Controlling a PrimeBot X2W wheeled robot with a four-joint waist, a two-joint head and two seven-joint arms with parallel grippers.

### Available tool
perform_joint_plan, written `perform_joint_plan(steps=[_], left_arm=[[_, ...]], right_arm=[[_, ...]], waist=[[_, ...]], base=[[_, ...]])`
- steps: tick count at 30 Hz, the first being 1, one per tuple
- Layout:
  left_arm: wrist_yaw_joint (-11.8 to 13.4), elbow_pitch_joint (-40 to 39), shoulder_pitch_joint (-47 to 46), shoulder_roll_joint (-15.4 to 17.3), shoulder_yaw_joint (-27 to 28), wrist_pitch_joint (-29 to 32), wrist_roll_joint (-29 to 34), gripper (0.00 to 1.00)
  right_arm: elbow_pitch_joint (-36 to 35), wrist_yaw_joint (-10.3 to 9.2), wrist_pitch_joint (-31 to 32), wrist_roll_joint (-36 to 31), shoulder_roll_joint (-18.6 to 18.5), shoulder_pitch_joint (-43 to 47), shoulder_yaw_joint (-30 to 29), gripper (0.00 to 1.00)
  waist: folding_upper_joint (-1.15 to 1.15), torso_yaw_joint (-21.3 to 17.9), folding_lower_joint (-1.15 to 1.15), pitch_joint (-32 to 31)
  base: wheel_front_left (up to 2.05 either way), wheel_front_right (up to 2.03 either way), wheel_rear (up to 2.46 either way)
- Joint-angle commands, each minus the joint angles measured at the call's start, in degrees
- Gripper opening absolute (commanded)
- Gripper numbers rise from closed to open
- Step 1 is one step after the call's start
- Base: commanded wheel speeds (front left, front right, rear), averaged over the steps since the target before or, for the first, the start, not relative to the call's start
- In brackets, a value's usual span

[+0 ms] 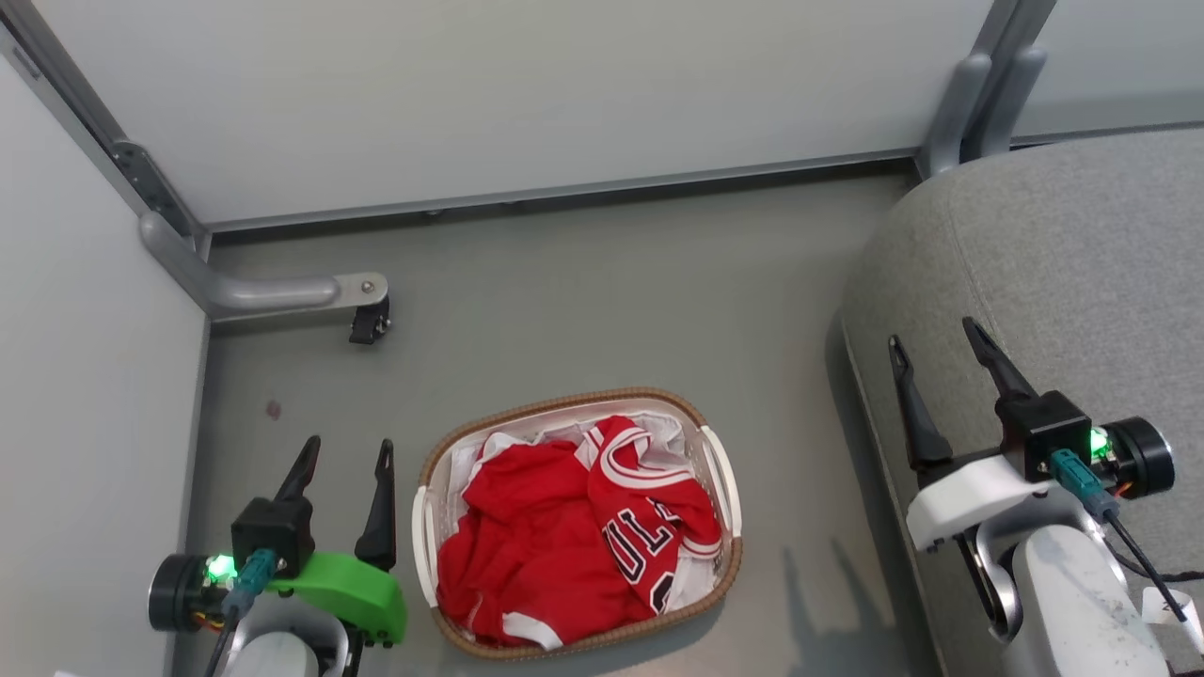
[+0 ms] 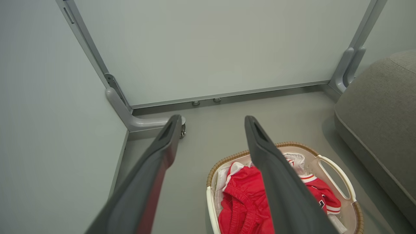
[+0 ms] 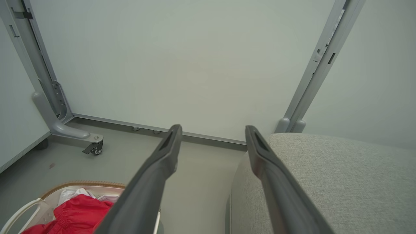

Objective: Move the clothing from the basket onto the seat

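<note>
1. Your basket (image 1: 564, 400), lower centre, held the red clothing (image 1: 546, 527) on a white liner (image 1: 663, 425).
2. Your seat (image 1: 1082, 282) filled the right side.
3. Your left gripper (image 1: 349, 442) and right gripper (image 1: 931, 332) were spread, empty.

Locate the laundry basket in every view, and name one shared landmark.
Head view: oval cream perforated plastic basket with brown woven rim, lower centre.
Left wrist view: basket lower right, cut off below.
Right wrist view: basket bottom left corner, cut off.
Shared landmark: grey metal partition foot with black caster.
</note>
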Motion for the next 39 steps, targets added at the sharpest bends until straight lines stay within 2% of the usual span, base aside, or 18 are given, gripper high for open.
perform_joint_plan(steps=[1, 10, 21, 39], left_arm=[[-0.3, 0.3, -2.3, 0.0, -0.5, -0.5, 1.0, 1.00], [-0.4, 3.4, -10.8, 1.3, -5.2, -0.5, -2.2, 1.00], [-0.4, 9.6, -21.0, 4.4, -13.3, -0.5, -6.8, 1.00], [-0.4, 21.9, -32.1, 8.4, -29.7, -0.4, -15.1, 1.00]], right_arm=[[-0.7, -0.02, -0.6, -1.2, -0.1, -1.4, 0.0, 1.00], [-4.5, -0.02, -0.6, 0.8, 0.0, -7.0, 2.0, 1.00], [-9.4, -0.03, -0.6, 3.1, 0.0, -13.4, 4.2, 1.00], [-13.9, -0.03, -0.6, 8.4, 0.0, -18.4, 6.5, 1.00]], waist=[[0.00, -1.4, 0.00, 5.3], [0.00, -4.2, 0.00, 15.4], [0.00, -7.7, 0.00, 26.6], [0.00, -11.9, 0.00, 38.2]], base=[[0.00, 0.00, 0.00], [0.00, 0.00, 0.00], [0.00, 0.00, 0.00], [0.00, 0.00, 0.00]])
